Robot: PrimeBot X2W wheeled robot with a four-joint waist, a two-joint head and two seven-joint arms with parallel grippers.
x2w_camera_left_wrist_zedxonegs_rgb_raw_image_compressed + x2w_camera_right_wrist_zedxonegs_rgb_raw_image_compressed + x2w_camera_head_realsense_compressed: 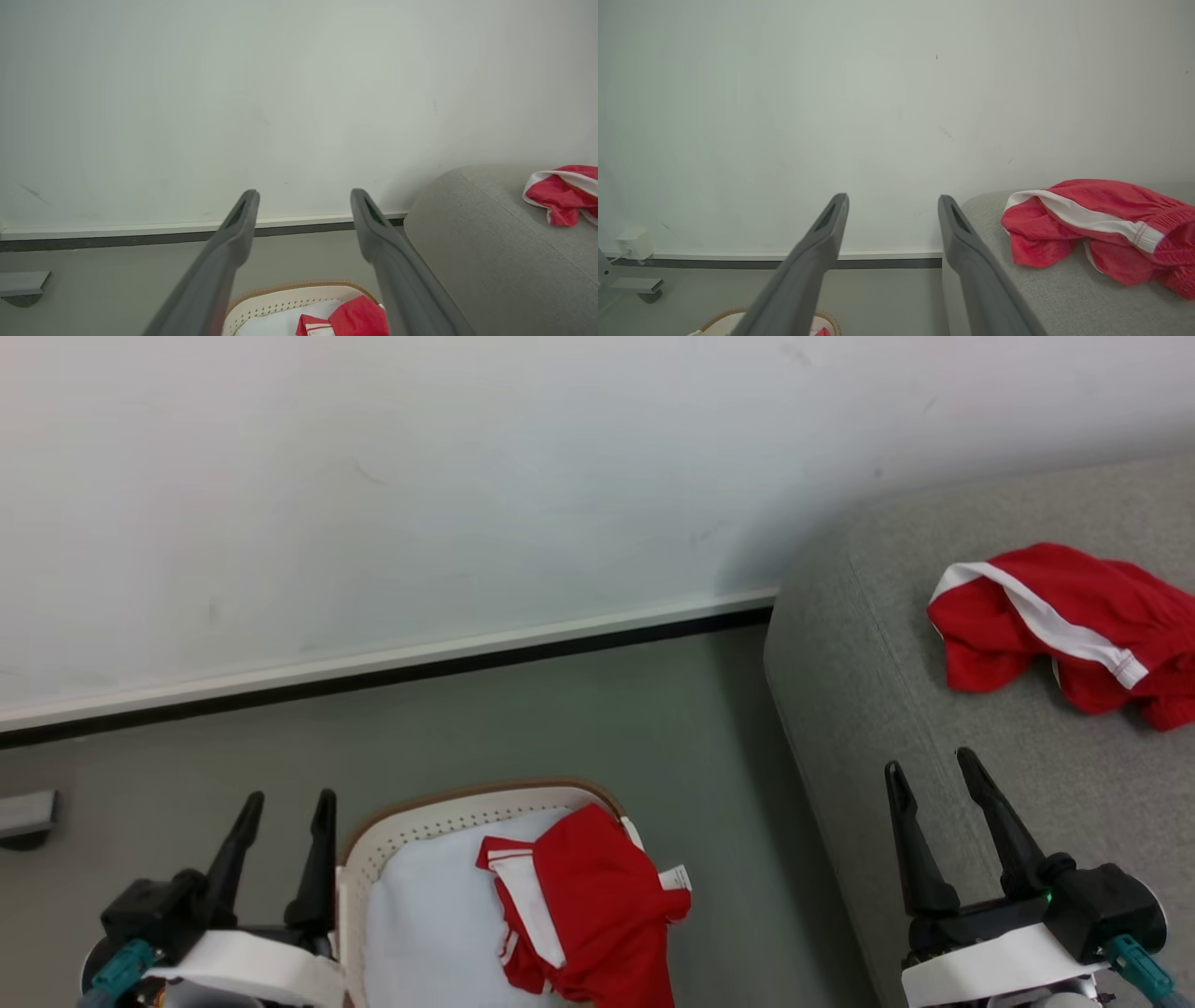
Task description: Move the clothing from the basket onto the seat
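One red garment with white bands (583, 910) lies crumpled in the cream basket (439, 817) at the bottom centre, its label hanging over the right rim; it also shows low in the left wrist view (357, 319). A second red garment (1064, 625) rests on the grey seat (868, 709) at right, seen too from both wrists (563, 193) (1101, 228). My left gripper (287, 798) stands open just left of the basket, holding nothing. My right gripper (929, 761) stands open over the seat's front left part, short of the garment there.
A white cloth (429, 915) lines the basket's bottom. A pale wall with a white and dark skirting (392, 667) runs behind. Grey floor (597, 728) separates basket and seat. A small grey foot-like fitting (28, 817) sits on the floor at far left.
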